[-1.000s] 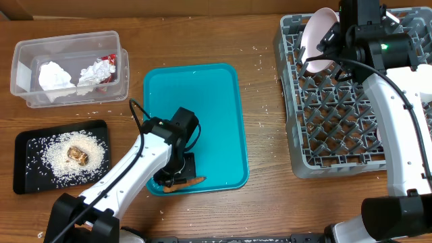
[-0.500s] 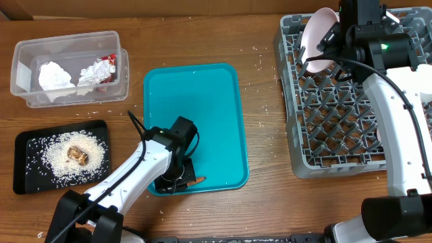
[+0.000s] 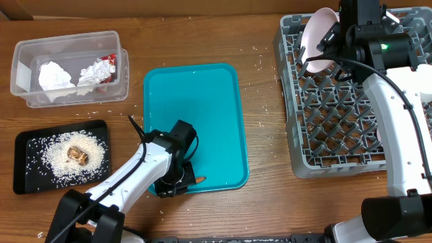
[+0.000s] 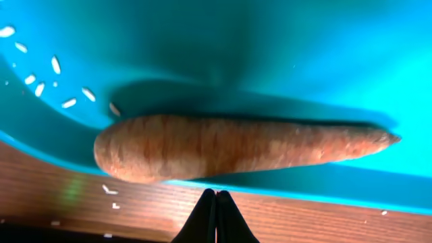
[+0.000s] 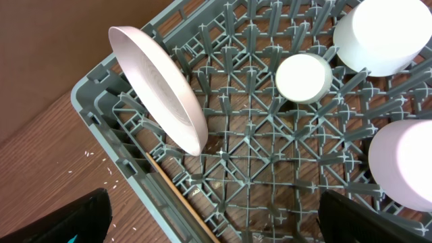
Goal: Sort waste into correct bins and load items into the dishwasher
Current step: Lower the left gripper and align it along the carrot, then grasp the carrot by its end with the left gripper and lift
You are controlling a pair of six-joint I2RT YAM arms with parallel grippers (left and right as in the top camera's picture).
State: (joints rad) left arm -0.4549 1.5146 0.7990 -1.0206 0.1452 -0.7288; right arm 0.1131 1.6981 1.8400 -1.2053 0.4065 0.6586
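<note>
While your left gripper (image 4: 216, 214) sits pinched fully shut, tips together and nothing between them, the carrot (image 4: 236, 147) lies just above them in the wrist view. It runs lengthwise along the lower rim of the teal tray (image 4: 283, 47), with rice (image 4: 56, 65) at upper left. Overhead, that spot is bottom centre of the frame.

Your right gripper (image 5: 216, 226) hangs wide over the rack (image 5: 236, 155), holding nothing. The pink plate (image 5: 158, 94) stands on edge at upper left of its view, a cup (image 5: 304, 77) near it, a stick (image 5: 179, 199) below.

Tissue (image 3: 54, 75) and wrapper (image 3: 108, 65) lie in the tub (image 3: 67, 37) at upper left — more rice and a brown lump (image 3: 77, 155) sit in the black tray (image 3: 27, 179) below it.
</note>
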